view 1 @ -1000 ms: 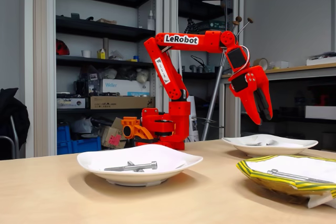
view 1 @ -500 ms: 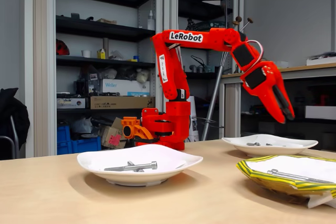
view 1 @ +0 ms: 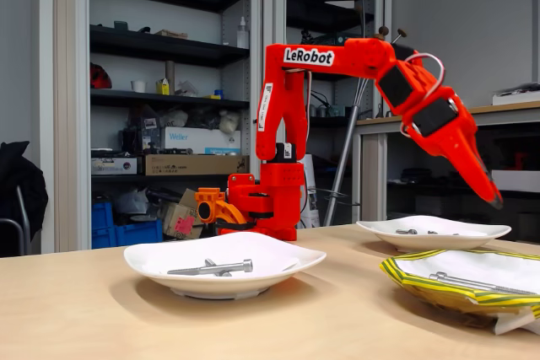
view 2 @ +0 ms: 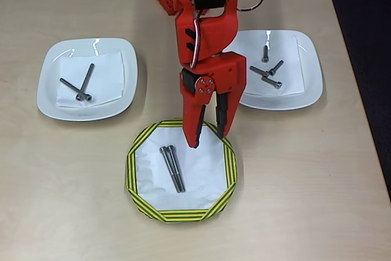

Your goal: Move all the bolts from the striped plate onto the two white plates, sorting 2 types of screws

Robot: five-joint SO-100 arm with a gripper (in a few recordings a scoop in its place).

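Red printed arm, fixed view: gripper (view 1: 488, 196) at right of frame, angled down and rightward, tips hanging above the striped plate (view 1: 405, 280) at lower right; jaw opening not readable from this side. One long bolt (view 1: 468, 283) seen lying flat on that plate. White plate at lower centre (view 1: 143, 260) with long bolts (view 1: 211, 269) resting in it. Second white plate (view 1: 498, 231) at right, further back, with small bolts (view 1: 407, 231) barely legible.

Overhead view: gripper (view 2: 209, 137) at centre of frame, jaws parted a moderate way, nothing between them, tips over the upper rim of the striped plate (view 2: 137, 151). Two long bolts (view 2: 173, 168) side by side and touching on the plate's white centre, heads toward the top of frame, long axis running from upper left to lower right. Pair lies just below and left of the longer fingertip (view 2: 194, 142), near but apart. Judgement: coming grasp likely needs a short reach down-frame and leftward, with jaws closing across the shafts, not along them.

White plate at upper left (view 2: 46, 99): two long bolts (view 2: 79, 84) crossed near their heads on a paper liner. White plate at upper right (view 2: 311, 87): four short bolts (view 2: 269, 71), three of them close together, one apart toward the top.

Sorting status, judged: two long bolts left on the striped plate, destined for the upper-left plate.
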